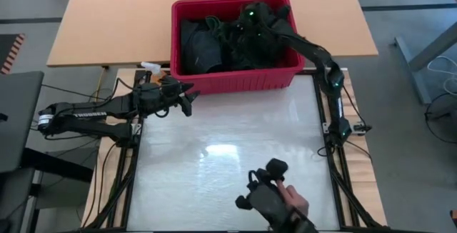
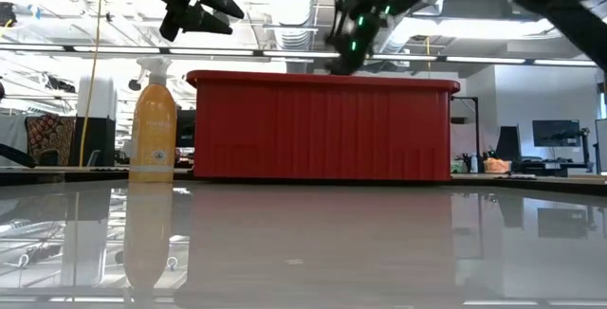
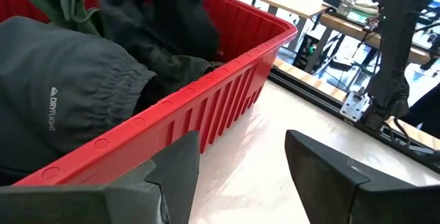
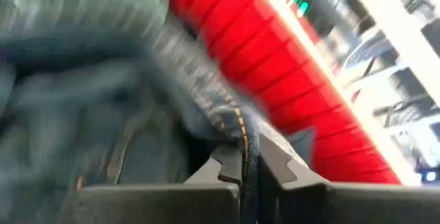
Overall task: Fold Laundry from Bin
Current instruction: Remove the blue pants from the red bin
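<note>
Right gripper inside the bin at the worktop's far edge, fingers pinched on a stitched laundry seam. Cloth looks soft, light, limp: seams likely give the firmest hold. Left gripper waits with fingers apart, just outside the bin's near wall

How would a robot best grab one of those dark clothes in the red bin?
From above, pinching a raised fold. The laundry lies heaped inside the bin, whose walls block the sides. The right gripper is doing that, shut on a cloth edge.

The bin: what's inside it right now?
Dark laundry fills the bin, with the right gripper reaching in, fingers pinching a fold. Anything beneath the top garments is covered.
</note>
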Available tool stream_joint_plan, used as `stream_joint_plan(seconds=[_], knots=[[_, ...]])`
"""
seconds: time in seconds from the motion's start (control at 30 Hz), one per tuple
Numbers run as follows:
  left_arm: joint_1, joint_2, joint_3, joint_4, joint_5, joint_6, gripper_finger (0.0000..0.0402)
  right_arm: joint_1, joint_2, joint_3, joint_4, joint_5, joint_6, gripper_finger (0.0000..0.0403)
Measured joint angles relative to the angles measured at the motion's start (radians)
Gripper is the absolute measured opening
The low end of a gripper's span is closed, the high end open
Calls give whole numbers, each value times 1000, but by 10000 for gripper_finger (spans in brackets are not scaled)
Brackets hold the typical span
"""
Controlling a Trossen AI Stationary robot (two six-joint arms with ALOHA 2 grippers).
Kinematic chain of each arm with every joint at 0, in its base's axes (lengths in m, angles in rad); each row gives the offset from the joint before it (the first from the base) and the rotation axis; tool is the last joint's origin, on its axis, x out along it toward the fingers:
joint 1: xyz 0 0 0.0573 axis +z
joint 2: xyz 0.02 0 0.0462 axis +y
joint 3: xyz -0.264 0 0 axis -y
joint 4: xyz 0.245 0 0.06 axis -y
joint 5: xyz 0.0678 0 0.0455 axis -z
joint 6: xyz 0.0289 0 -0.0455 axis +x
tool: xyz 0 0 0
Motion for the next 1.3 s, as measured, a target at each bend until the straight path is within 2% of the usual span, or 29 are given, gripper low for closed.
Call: stream_joint_plan(seconds=[0.3,0.57,0.83,1.0,1.1,1.2,1.3], knots=[[0,0,0,0,9,-1,204,89,-251,0,74,-9,35,29],[0,0,0,1,93,8,203,232,-447,1,205,-37,106,29],[0,0,0,-3,218,55,203,357,-617,1,431,-203,249,29],[0,0,0,-8,268,106,203,417,-662,1,677,-379,360,29],[0,0,0,-8,271,142,203,444,-686,2,781,-438,436,29],[0,0,0,-8,293,183,203,472,-708,3,778,-451,474,29],[0,0,0,-8,318,206,203,493,-726,3,661,-452,501,29]])
